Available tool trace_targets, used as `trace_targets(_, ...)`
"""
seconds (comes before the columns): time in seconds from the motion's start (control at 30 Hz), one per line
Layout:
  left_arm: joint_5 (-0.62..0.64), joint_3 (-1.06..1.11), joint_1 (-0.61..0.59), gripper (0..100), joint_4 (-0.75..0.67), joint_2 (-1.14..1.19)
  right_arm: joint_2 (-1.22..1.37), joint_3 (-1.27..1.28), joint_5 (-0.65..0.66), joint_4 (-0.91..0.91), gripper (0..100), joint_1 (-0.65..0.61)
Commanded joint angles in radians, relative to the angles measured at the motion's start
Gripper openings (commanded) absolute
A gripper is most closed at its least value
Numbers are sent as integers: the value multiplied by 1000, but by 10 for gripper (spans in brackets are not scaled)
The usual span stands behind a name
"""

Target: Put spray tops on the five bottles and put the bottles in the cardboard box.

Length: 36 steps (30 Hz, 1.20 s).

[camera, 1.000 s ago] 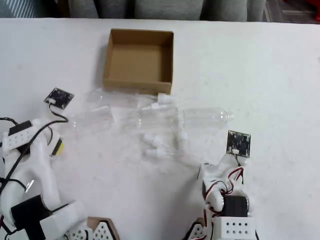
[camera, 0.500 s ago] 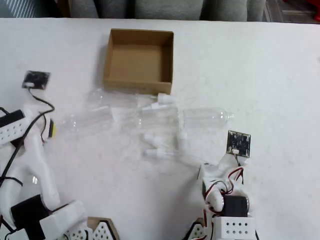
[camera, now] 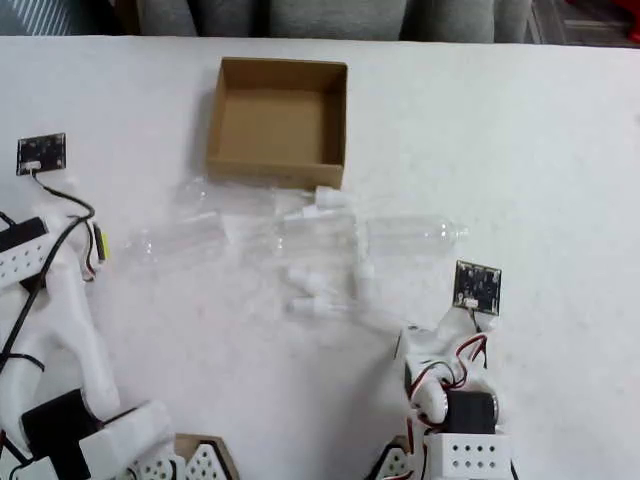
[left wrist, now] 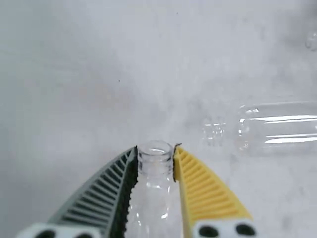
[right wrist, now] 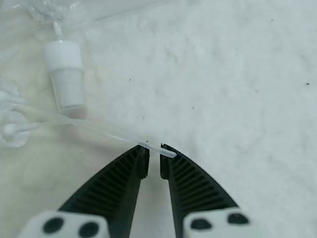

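Note:
My left gripper [left wrist: 155,148] is shut on the neck of a clear bottle [left wrist: 154,171] with no top, its grey and yellow fingers on either side of the open mouth. In the high view this left arm [camera: 60,290] is at the table's left edge. Three clear bottles [camera: 185,243] [camera: 300,237] [camera: 410,238] lie in a row before the empty cardboard box [camera: 275,165]. Several white spray tops [camera: 312,303] lie among them. My right gripper [right wrist: 154,151] is shut, low at the front, with the end of a spray top's thin tube [right wrist: 99,133] lying across its tips.
Another topless bottle [left wrist: 277,128] lies on the white table past my left gripper. A white spray top [right wrist: 64,74] lies beyond my right gripper. The right arm's base [camera: 450,410] sits at the front edge. The table's right side is bare.
The left arm's wrist has swung away to the left and toward the back with the bottle in it. The right arm has stayed still.

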Motion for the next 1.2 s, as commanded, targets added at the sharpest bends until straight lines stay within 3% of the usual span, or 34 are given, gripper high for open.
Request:
trace_targets(0.0, 14, -51, -41, 260, -17, -4, -4, 8, -2, 4, 15, -7)
trace_targets(0.07, 11, -58, -59, 317, -17, -5, -4, 8, -2, 4, 15, -7)
trace_targets(0.23, -26, -61, -77, 324, -3, -13, -4, 8, -2, 4, 15, -7)
trace_targets(0.33, -98, -61, -77, 324, 75, -13, -4, 8, -2, 4, 15, -7)
trace_targets(0.47, -100, -52, -77, 324, 167, -15, -4, 8, -2, 4, 15, -7)
trace_targets(0.67, 49, -52, -77, 324, 204, -7, -4, 8, -2, 4, 15, -7)
trace_targets(0.77, 66, -37, -70, 324, 199, -1, -4, 8, -2, 4, 15, -7)
trace_targets(0.93, 97, -2, -54, 324, 55, 105, -4, 8, -2, 4, 15, -7)
trace_targets(1.17, 140, -106, -45, 324, 86, 242, -4, 8, -2, 4, 15, -7)
